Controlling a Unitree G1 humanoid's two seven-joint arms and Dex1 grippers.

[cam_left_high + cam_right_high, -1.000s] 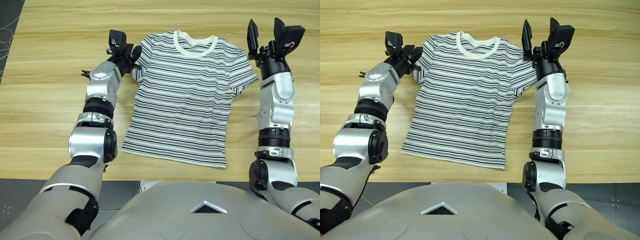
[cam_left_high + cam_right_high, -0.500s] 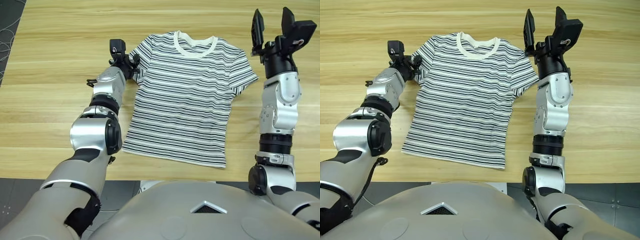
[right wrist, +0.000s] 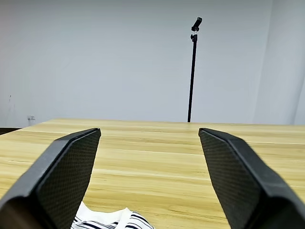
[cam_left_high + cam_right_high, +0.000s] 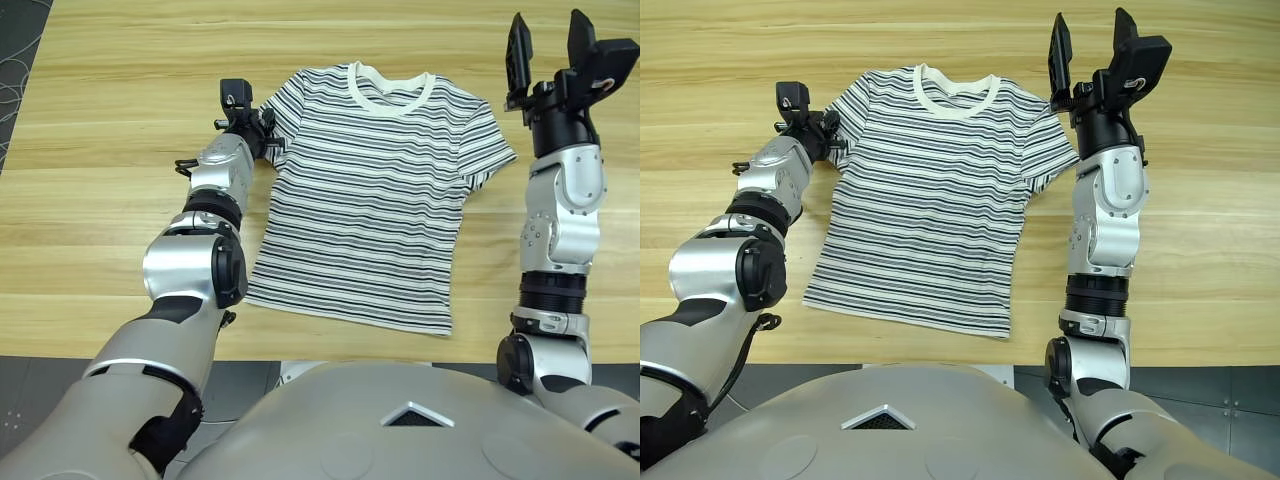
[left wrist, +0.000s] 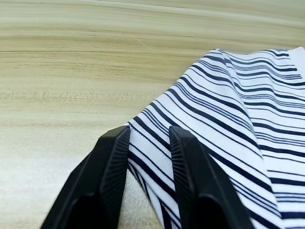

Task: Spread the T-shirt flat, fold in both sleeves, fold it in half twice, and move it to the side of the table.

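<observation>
my left pincer [image 5: 148,136] is closing on the t-shirt [image 4: 370,200] sleeve to fold it in, right pincer [image 4: 548,40] hangs wide open, spare

A light wooden tabletop [image 4: 120,90] with lengthwise grain fills most of the frame, and a striped T-shirt [image 4: 375,190] lies spread flat at its centre, collar toward the top.

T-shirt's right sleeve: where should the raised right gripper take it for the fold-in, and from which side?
Pinch the right sleeve at its cuff hem, bringing the open right gripper down from the outer side. The sleeve lies flat on the table with the cuff edge facing outward, so a finger could probably slide under there.
</observation>
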